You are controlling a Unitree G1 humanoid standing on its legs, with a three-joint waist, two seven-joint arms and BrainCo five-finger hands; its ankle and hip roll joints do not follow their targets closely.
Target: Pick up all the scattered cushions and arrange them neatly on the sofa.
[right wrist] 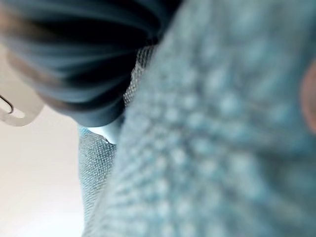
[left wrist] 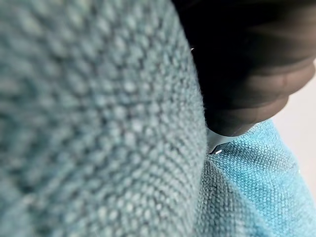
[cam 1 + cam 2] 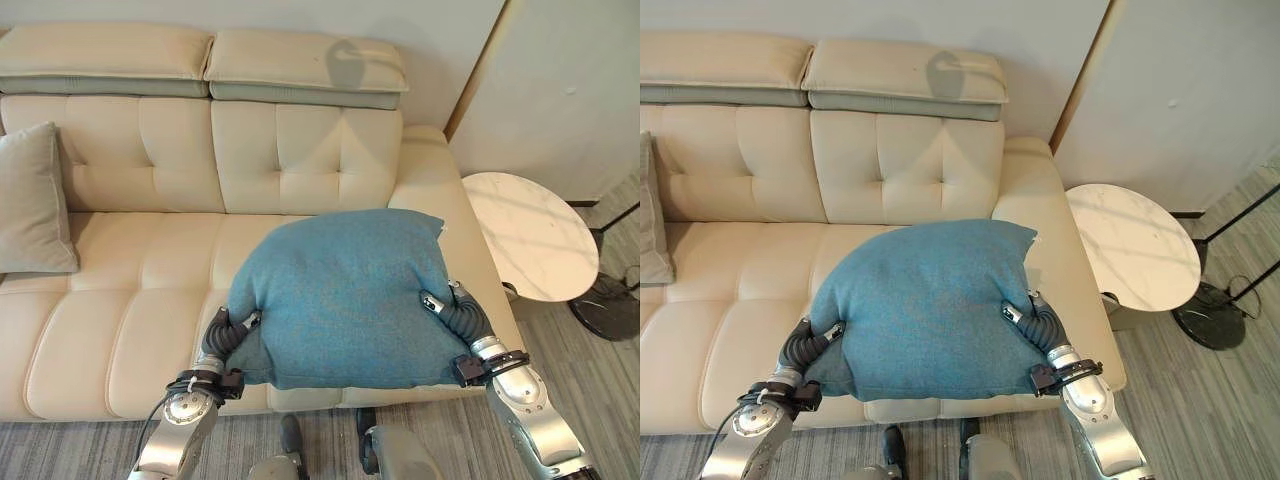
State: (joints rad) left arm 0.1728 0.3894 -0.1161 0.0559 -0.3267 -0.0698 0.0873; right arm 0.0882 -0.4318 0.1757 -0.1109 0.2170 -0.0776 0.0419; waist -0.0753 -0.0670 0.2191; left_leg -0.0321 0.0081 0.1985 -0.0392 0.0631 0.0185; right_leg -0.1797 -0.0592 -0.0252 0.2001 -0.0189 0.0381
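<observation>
Fingers hidden in teal cushion [image 3: 340,295]

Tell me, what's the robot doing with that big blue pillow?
The robot is holding a blue cushion between its two hands, over the right end of the sofa. The left hand presses in from one side and the right hand from the other, with the fingers sunk into the fabric. A grey cushion already leans at the sofa's left end. A round white table stands beside the sofa.

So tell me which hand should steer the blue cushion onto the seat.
Neither alone. The left hand and right hand press opposite sides of the blue cushion, above the sofa seat, so lower with both.
</observation>
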